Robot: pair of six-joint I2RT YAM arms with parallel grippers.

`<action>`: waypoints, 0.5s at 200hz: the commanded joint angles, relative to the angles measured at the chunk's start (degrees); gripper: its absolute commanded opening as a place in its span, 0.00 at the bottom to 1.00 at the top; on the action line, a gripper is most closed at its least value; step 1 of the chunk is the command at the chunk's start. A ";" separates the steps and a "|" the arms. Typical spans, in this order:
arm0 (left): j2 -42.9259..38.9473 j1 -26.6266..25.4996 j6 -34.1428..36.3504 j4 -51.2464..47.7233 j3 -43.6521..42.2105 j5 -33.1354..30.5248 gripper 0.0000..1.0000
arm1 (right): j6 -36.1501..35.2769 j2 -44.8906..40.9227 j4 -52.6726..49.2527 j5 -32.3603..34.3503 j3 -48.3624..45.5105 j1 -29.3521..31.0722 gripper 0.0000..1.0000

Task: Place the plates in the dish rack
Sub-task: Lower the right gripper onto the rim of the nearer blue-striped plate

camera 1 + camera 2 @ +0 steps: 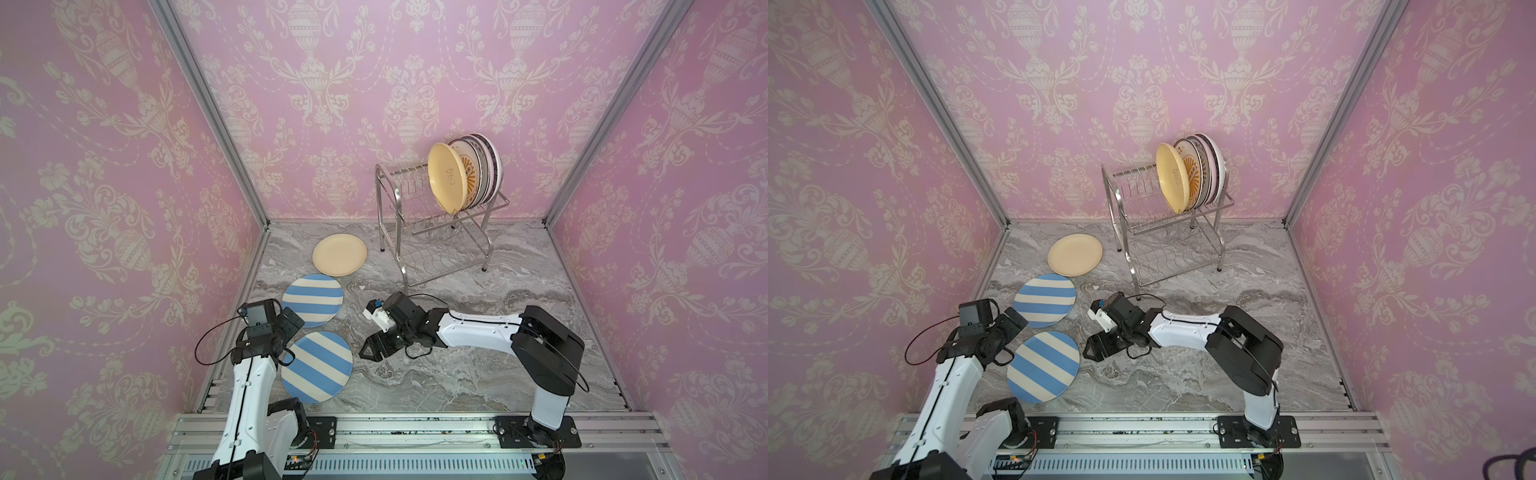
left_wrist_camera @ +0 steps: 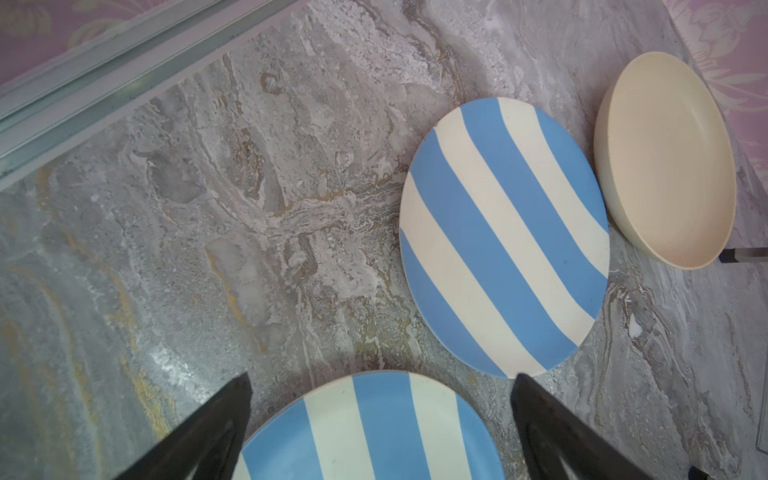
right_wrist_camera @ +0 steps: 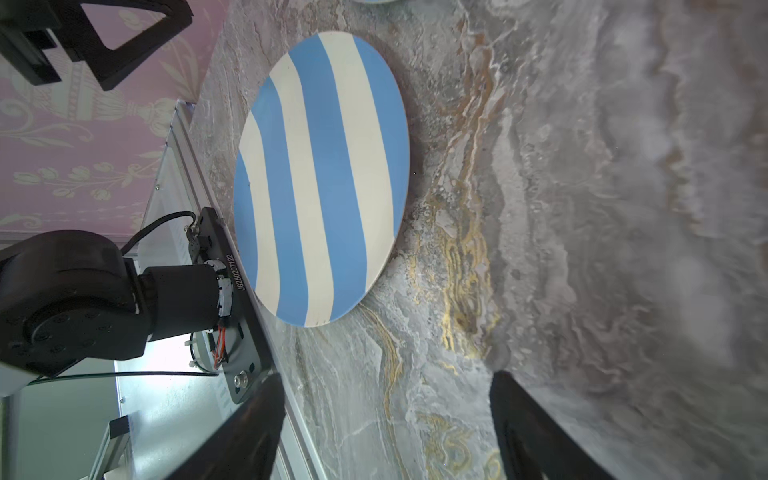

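Three plates lie flat on the marble table: a cream-yellow one (image 1: 339,254), a blue-and-white striped one (image 1: 312,303) and a second striped one (image 1: 316,366) nearest the front. The steel dish rack (image 1: 379,208) stands at the back with several plates upright in its upper tier, a cream-yellow plate (image 1: 446,176) foremost. My left gripper (image 2: 381,375) is open above the far edge of the near striped plate (image 2: 365,432). My right gripper (image 3: 386,374) is open over bare marble, just right of that plate (image 3: 322,183), with nothing between its fingers.
Pink wallpapered walls with aluminium corner posts (image 1: 212,112) close in the table on three sides. The arm bases sit on a metal rail (image 1: 415,432) along the front edge. The rack's lower tier (image 1: 440,257) holds nothing.
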 commanded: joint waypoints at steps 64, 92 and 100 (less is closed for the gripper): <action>-0.07 4.82 -3.38 -0.08 -5.87 6.46 0.99 | 6.66 6.66 4.38 -5.11 5.00 3.34 0.76; -0.50 6.50 -2.65 0.15 -7.12 6.67 0.99 | 7.21 8.08 4.20 -5.29 5.75 3.34 0.76; -0.48 6.58 -2.82 0.61 -7.65 6.67 0.99 | 7.04 8.31 3.91 -5.35 6.00 3.34 0.77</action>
